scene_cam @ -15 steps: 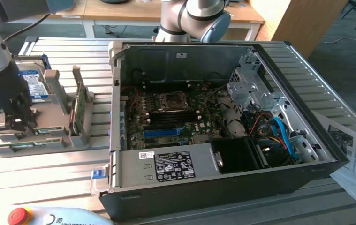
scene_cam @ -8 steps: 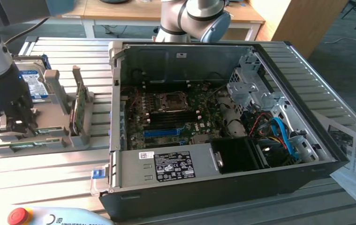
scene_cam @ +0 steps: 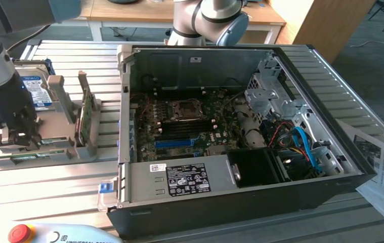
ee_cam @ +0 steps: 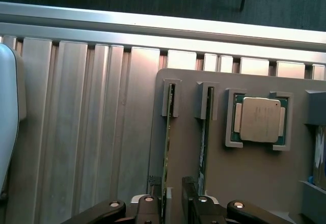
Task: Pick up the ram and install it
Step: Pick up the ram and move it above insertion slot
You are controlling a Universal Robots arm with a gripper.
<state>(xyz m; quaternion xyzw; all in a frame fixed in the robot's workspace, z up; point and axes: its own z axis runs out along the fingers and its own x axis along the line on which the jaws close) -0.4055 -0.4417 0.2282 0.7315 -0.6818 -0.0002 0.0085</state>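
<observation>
The ram (ee_cam: 167,142) is a thin green stick standing on edge in a slot of the grey holder (ee_cam: 244,183). My gripper (ee_cam: 170,204) is down over one end of it, open. One finger (ee_cam: 147,207) sits close against the stick and the other stands a small gap away. A second near-identical stick (ee_cam: 204,142) stands in the neighbouring slot just outside that finger. In the exterior view the gripper (scene_cam: 17,137) hangs low over the holder (scene_cam: 77,152) at the far left, beside the open computer case (scene_cam: 246,192). The motherboard (scene_cam: 185,124) lies exposed inside.
A processor chip (ee_cam: 260,119) rests in a pocket of the holder. A taller green card (scene_cam: 84,119) and a hard drive (scene_cam: 35,91) stand on it too. The ribbed metal table (ee_cam: 76,132) runs around it. A pendant with a red stop button (scene_cam: 19,233) lies at the front edge.
</observation>
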